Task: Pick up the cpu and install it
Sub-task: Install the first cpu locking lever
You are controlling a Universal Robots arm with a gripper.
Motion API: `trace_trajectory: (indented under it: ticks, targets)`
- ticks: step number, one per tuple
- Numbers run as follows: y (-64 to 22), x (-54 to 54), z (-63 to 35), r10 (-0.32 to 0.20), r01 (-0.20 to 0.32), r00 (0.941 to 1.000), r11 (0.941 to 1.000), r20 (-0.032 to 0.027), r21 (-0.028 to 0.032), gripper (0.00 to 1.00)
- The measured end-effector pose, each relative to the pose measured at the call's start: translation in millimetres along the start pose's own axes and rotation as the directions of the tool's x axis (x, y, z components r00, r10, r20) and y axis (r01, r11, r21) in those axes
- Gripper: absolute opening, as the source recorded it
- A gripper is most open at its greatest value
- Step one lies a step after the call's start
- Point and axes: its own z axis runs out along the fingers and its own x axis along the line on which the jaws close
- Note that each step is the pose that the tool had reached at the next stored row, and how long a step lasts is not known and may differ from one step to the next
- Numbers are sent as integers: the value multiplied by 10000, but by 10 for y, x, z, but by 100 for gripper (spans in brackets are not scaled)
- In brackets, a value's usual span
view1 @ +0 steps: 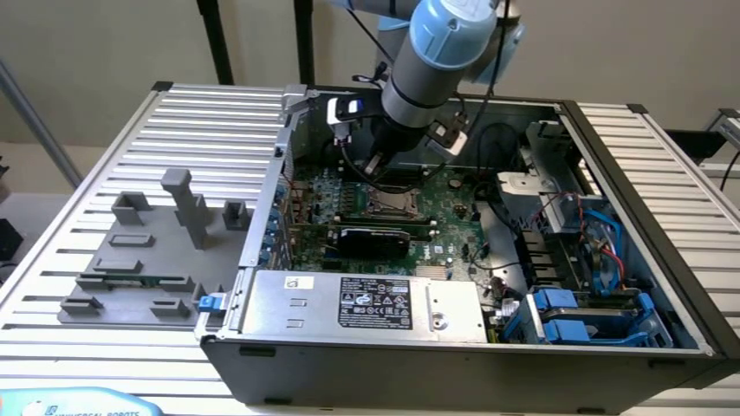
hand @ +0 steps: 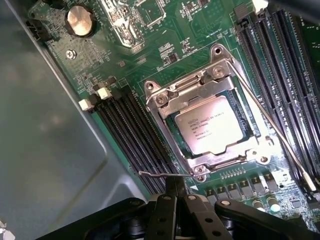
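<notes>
Locating the cpu (hand: 214,125): it lies flat in its socket on the motherboard (hand: 200,30), with its pale silver top and printed lettering facing up.
Socket frame (hand: 190,92): the metal frame lies around the chip, with tabs reaching over two of its edges. This is probably so the chip is pressed evenly onto the contacts below.
Retaining levers: one thin wire lever (hand: 272,131) runs along one side of the frame. A second, shorter wire (hand: 160,174) ends just beside the gripper's tips. Whether either lever is latched cannot be told.
Gripper (hand: 175,197): the black fingers are pressed together and hold nothing. Their tips are just beside the frame's corner and the short wire, and apart from the chip.
Task progress: judging by how it lies, the chip is placed, and the pincer is now nearest the locking hardware rather than the chip.
Memory slots (hand: 135,135): long dark slots run along both sides of the socket.
Coin battery (hand: 80,21): a round silver cell sits well away from the socket.
Computer case (view1: 463,364): it lies open on a slatted table (view1: 220,121), so the arm can reach straight down into it.
Grey fixture blocks (view1: 151,243): these stand on the table at the exterior view's left, close beside the case.
</notes>
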Motion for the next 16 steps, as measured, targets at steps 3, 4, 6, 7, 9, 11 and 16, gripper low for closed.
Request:
trace_trajectory:
  ticks: [3,4,6,7,9,11,16]
  targets:
    - [5,5,11,5,-4,10000,10000,46,-25,11]
    - [9,7,13,9,-9,10000,10000,64,-35,11]
    - [19,11,17,17,-17,9999,10000,99,-56,11]
    - [28,15,18,20,-19,9999,10000,115,-65,11]
    - [45,23,20,25,-24,9999,10000,138,-79,11]
    - [65,33,20,27,-26,9999,10000,154,-87,11]
    - [122,63,20,29,-27,9998,9999,182,-102,11]
